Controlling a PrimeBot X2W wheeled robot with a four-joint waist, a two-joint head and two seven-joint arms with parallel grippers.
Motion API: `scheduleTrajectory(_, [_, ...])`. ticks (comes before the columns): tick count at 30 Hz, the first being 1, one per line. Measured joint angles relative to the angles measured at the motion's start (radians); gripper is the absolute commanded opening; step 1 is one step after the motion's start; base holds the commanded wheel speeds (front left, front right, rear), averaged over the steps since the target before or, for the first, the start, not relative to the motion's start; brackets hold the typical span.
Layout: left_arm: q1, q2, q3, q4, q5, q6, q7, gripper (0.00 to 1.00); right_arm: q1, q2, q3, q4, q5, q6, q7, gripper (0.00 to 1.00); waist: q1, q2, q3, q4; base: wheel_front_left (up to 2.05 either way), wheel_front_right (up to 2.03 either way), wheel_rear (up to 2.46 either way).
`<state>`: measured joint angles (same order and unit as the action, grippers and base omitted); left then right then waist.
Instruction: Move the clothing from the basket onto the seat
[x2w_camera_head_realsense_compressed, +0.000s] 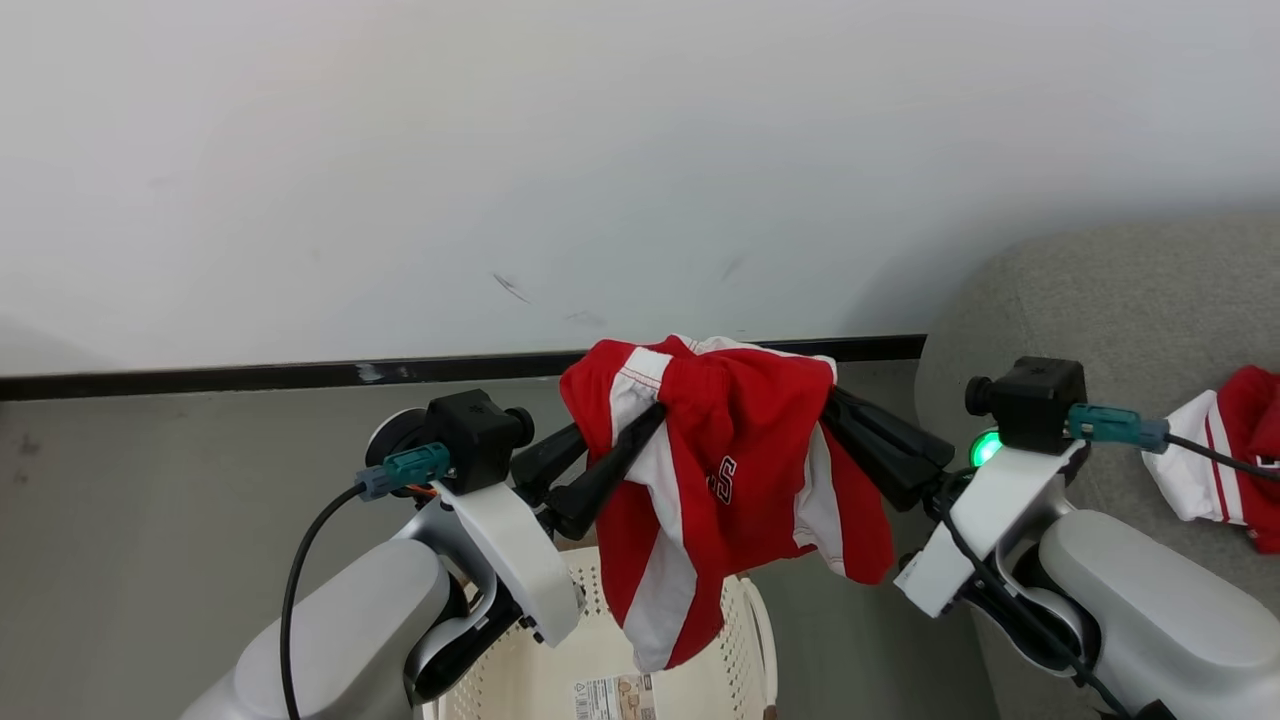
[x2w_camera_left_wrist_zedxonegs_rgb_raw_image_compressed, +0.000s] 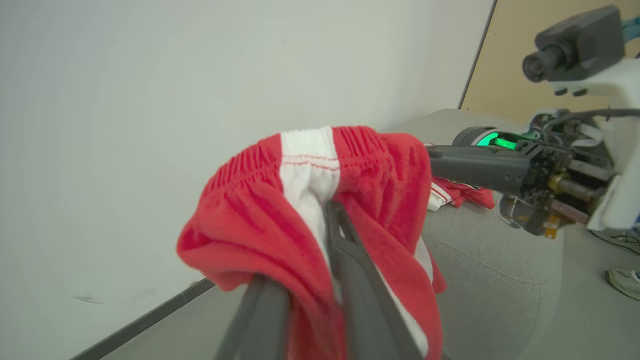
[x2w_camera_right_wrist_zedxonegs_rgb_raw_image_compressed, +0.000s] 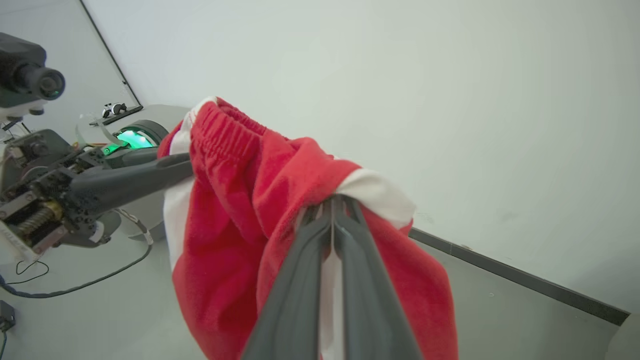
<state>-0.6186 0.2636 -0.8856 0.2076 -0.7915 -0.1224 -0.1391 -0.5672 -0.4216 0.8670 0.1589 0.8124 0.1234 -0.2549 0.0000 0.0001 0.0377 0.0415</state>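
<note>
Red shorts (x2w_camera_head_realsense_compressed: 740, 440) with white stripes and navy-and-white lettering hang stretched between my two grippers, above the cream perforated basket (x2w_camera_head_realsense_compressed: 742, 612). My left gripper (x2w_camera_head_realsense_compressed: 650, 415) is slightly open at the waistband's left side (x2w_camera_left_wrist_zedxonegs_rgb_raw_image_compressed: 260, 220), its fingertips buried in fabric (x2w_camera_left_wrist_zedxonegs_rgb_raw_image_compressed: 327, 210). My right gripper (x2w_camera_head_realsense_compressed: 835, 398) pinches the other side, fingers pressed together (x2w_camera_right_wrist_zedxonegs_rgb_raw_image_compressed: 334, 200) on the cloth (x2w_camera_right_wrist_zedxonegs_rgb_raw_image_compressed: 240, 200). Each wrist view shows the opposite gripper entering the shorts (x2w_camera_left_wrist_zedxonegs_rgb_raw_image_compressed: 450, 162) (x2w_camera_right_wrist_zedxonegs_rgb_raw_image_compressed: 150, 175). The grey sofa (x2w_camera_head_realsense_compressed: 1100, 300) stands to the right, with another red-and-white garment (x2w_camera_head_realsense_compressed: 1230, 450) lying on it (x2w_camera_left_wrist_zedxonegs_rgb_raw_image_compressed: 460, 192).
A white wall with a black baseboard (x2w_camera_head_realsense_compressed: 250, 378) runs behind, above grey floor. A label sticker (x2w_camera_head_realsense_compressed: 612, 698) lies in the basket's bottom. A person's shoes (x2w_camera_left_wrist_zedxonegs_rgb_raw_image_compressed: 622, 280) stand beyond the sofa (x2w_camera_left_wrist_zedxonegs_rgb_raw_image_compressed: 480, 260). A cable (x2w_camera_right_wrist_zedxonegs_rgb_raw_image_compressed: 75, 286) trails on the floor.
</note>
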Motion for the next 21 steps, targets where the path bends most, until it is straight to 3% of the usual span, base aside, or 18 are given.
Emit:
scheduleTrajectory(1, [0.000, 0.000, 0.000, 0.001, 0.000, 0.000, 0.000, 0.95, 0.006, -0.003, -0.011, -0.004, -0.004, 0.000, 0.000, 0.00, 0.0000, 0.0000, 0.000, -0.005, 0.00, 0.00, 0.00])
scheduleTrajectory(2, [0.000, 0.000, 0.000, 0.002, 0.000, 0.001, 0.000, 1.00, 0.010, -0.007, -0.017, -0.008, -0.006, 0.000, 0.000, 0.00, 0.0000, 0.0000, 0.000, -0.009, 0.00, 0.00, 0.00])
scheduleTrajectory(21, [0.000, -0.004, -0.006, 0.016, 0.000, 0.006, -0.012, 1.00, 0.037, -0.049, -0.153, -0.065, -0.066, 0.000, 0.000, 0.00, 0.0000, 0.0000, 0.002, -0.097, 0.00, 0.00, 0.00])
